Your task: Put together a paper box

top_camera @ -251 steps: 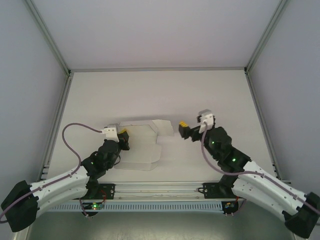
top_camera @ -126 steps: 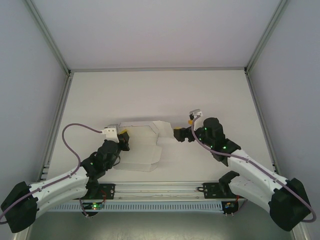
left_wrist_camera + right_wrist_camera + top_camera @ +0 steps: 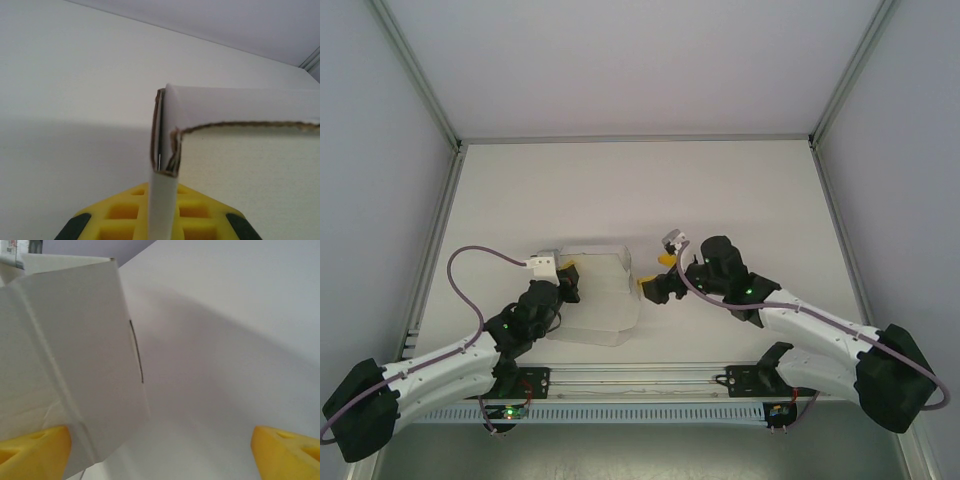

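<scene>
Half-folded paper box (image 3: pixel 596 297) near the front of the table (image 3: pixel 720 190)
Left gripper (image 3: pixel 567 279) has its jaws clamped on the box's left wall. The right gripper (image 3: pixel 656 273) sits at the box's right flap — jaws wide apart, one yellow fingertip (image 3: pixel 34 450) just beside the card.

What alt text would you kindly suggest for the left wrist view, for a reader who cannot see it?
The left tool grips a thin wall of the white thin-card paper box between its yellow fingers, seen edge-on at bottom centre. Above, the wall meets a folded corner with brown raw edges; a panel runs right, over the white table.
</scene>
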Controlling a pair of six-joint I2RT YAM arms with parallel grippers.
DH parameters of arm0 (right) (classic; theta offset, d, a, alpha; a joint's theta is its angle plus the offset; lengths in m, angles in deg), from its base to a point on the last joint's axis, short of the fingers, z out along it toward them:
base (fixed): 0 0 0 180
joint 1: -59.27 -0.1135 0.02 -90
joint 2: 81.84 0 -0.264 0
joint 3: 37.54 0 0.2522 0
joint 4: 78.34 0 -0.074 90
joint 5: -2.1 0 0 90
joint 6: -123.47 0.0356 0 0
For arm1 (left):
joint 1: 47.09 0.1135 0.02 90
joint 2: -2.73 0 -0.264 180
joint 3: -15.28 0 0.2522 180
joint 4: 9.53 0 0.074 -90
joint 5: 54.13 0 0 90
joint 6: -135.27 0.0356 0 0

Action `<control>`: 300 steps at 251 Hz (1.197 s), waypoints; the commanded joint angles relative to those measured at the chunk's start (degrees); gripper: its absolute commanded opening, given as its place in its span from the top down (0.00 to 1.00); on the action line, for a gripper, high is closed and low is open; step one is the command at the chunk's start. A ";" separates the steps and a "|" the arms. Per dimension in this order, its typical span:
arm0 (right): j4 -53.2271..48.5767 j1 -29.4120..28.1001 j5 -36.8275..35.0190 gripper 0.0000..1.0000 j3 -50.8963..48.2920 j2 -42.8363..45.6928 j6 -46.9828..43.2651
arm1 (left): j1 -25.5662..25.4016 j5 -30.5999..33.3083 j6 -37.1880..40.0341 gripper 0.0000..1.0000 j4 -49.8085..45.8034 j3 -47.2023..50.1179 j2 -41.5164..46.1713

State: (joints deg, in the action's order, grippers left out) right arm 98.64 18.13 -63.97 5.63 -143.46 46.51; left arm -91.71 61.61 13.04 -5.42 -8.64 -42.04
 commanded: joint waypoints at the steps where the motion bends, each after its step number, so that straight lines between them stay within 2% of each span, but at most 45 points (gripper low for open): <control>1: 2.99 -1.68 1.35 0.09 2.33 -1.31 -1.71 | -0.57 1.18 -0.95 1.00 -0.29 -1.30 -0.36; 70: 3.41 -4.87 0.90 0.13 5.25 -4.85 -4.28 | -0.55 1.16 -0.99 1.00 -0.62 -1.28 -0.42; 150: 2.99 -5.98 -2.05 0.18 8.00 -7.93 -4.78 | -0.50 0.03 -0.58 1.00 -0.62 -1.42 -0.33; 169: 2.25 -6.80 -5.20 0.19 8.74 -8.65 -4.77 | -0.54 -0.36 -0.49 1.00 -0.51 -1.54 -0.36; 203: 0.31 -8.67 -14.61 0.28 9.91 -9.30 -4.78 | -0.55 -0.44 -0.60 1.00 -0.79 -1.80 -0.42; 226: -0.12 -9.54 -20.26 0.42 9.92 -9.35 -4.45 | -0.50 -0.46 -0.78 1.00 -0.91 -1.98 -0.49; 286: -0.02 -10.84 -26.01 0.44 10.55 -11.66 -4.27 | -0.50 -2.12 -0.38 1.00 -0.16 -2.75 -1.43; 300: -0.09 -11.22 -27.89 0.47 10.89 -12.32 -4.10 | -0.51 -2.47 -0.38 1.00 0.04 -2.93 -1.76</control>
State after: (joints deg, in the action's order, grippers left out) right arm 98.64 7.57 -84.28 14.13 -154.48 42.20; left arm -91.71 60.93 13.02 -6.21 -9.05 -43.46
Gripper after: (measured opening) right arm 0.553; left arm 0.085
